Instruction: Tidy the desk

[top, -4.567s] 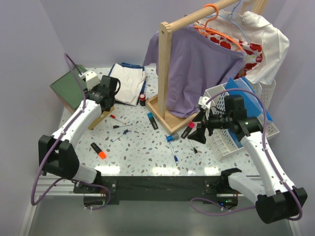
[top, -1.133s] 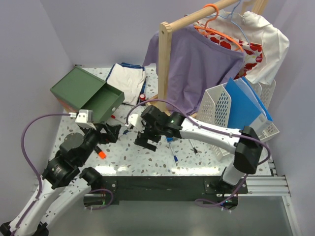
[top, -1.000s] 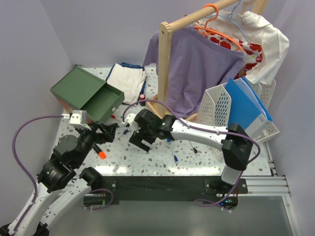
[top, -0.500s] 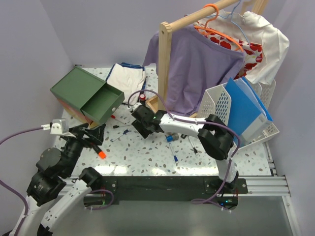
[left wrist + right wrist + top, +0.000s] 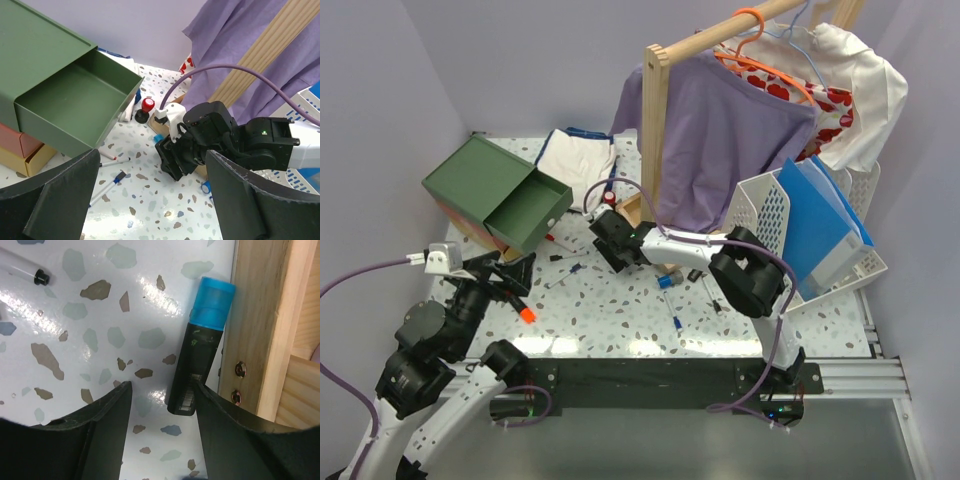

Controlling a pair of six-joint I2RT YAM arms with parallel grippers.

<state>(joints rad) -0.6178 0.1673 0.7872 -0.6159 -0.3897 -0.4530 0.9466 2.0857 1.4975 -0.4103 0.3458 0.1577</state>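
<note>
1. Hovering at the lower left of the top view, the left gripper (image 5: pixel 151 152) hung over the front left of the counter (image 5: pixel 610 310), its jaws spread wide with nothing between them.
2. The counter, glossy white with dark flecks, filled the middle of the top view behind its black front rail (image 5: pixel 650 372).
3. An orange highlighter (image 5: pixel 523 308) lay on it just right of the left gripper, and loose pens were scattered across its middle.
4. The right gripper (image 5: pixel 162 385) sat low at the counter's centre, over a black highlighter (image 5: pixel 197 360) with a blue cap (image 5: pixel 214 302).
5. Its jaws stood partly spread around the black end, not pinching it: bare counter showed between the lower-left finger and the barrel.
6. That highlighter lay along the wooden rack base (image 5: pixel 260 330); whether they touched could not be told.
7. Farther back at the upper left stood a green drawer box (image 5: pixel 470 180), its drawer (image 5: pixel 75 95) pulled out, with a red-topped stamp (image 5: pixel 146 106) near the drawer's corner.
8. At the back lay a folded white cloth (image 5: pixel 578 165); a purple shirt (image 5: pixel 720 140) hung from the rack, and a white basket (image 5: pixel 760 215) at the right held a blue folder (image 5: pixel 815 215).
</note>
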